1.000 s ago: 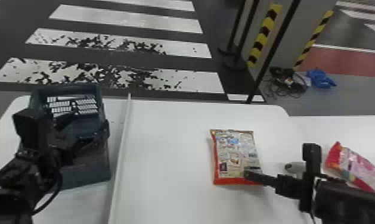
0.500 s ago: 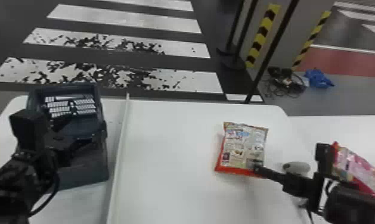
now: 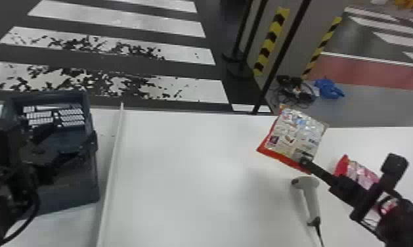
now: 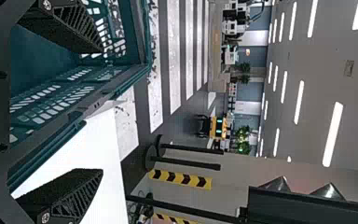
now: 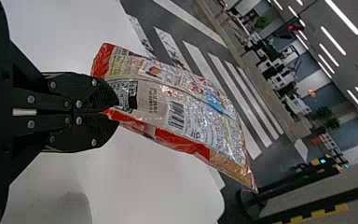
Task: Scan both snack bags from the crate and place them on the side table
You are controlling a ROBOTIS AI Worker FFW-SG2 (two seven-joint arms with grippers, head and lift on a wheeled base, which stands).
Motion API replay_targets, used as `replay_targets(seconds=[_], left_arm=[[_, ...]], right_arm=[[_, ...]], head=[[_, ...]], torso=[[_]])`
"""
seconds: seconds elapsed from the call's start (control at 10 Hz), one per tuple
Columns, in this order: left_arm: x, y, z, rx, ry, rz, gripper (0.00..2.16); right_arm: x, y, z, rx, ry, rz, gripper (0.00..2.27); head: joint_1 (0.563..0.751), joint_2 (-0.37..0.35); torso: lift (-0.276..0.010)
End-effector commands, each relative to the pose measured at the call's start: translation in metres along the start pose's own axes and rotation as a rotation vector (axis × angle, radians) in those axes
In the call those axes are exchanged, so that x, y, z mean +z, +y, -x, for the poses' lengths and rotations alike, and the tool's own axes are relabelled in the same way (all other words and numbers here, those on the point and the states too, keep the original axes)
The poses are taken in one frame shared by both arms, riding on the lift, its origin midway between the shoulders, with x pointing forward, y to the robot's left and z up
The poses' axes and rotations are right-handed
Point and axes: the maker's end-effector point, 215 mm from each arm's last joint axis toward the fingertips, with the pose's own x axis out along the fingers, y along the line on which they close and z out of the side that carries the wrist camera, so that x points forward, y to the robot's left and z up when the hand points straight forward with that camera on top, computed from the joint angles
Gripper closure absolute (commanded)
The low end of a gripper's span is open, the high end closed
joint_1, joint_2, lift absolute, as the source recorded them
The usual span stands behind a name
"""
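Holding the snack bag [image 3: 297, 131], head view: clamped in the right gripper [image 3: 305, 160], right of the frame's middle; pinched by a lower corner, probably to keep most of the printed face uncovered.
Scanner [image 3: 312, 197], head view: resting on the main table [image 3: 199, 184], lower right of the frame, just below the bag; likely kept there for easy reach by the right arm.
Second snack bag [image 3: 359, 172], head view: lying at the right of the frame, partly behind the right gripper; apparently set on the side table [image 3: 402, 144] as already dealt with.
Crate [image 3: 71, 193], head view: standing at the left of the frame, left of the white rail [image 3: 112, 177], probably to keep the scanning area separate.
Left arm [image 3: 3, 141], head view: placed over the crate's near side, lower left of the frame, perhaps to stay out of the right arm's way.
Left gripper [image 4: 100, 111], left wrist view: fingers well apart beside the crate's rim, clamped on nothing.
Right gripper, right wrist view: fingers together on the bag's corner, leaving the barcode [image 5: 176, 115] exposed near the frame's centre; probably held so for scanning or for a clean release onto the side table.
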Motion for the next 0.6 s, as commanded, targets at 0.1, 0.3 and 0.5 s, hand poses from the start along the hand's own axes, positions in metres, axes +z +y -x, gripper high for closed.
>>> replay_targets(seconds=[0.1, 0.3, 0.5], left_arm=[[0.002, -0.001, 0.0, -0.001, -0.004, -0.001, 0.08], [0.001, -0.001, 0.001, -0.001, -0.002, -0.001, 0.08], [0.0, -0.001, 0.001, -0.001, -0.001, 0.0, 0.08]], right_arm=[[0.024, -0.055, 0.016, -0.127, -0.139, -0.025, 2.24], [0.043, -0.096, 0.027, -0.249, -0.246, 0.0, 2.24], [0.047, -0.142, 0.03, -0.382, -0.285, -0.008, 2.24]], head=[[0.695, -0.348], [0.695, -0.35], [0.695, -0.35]], torso=[[-0.098], [-0.098], [-0.098]])
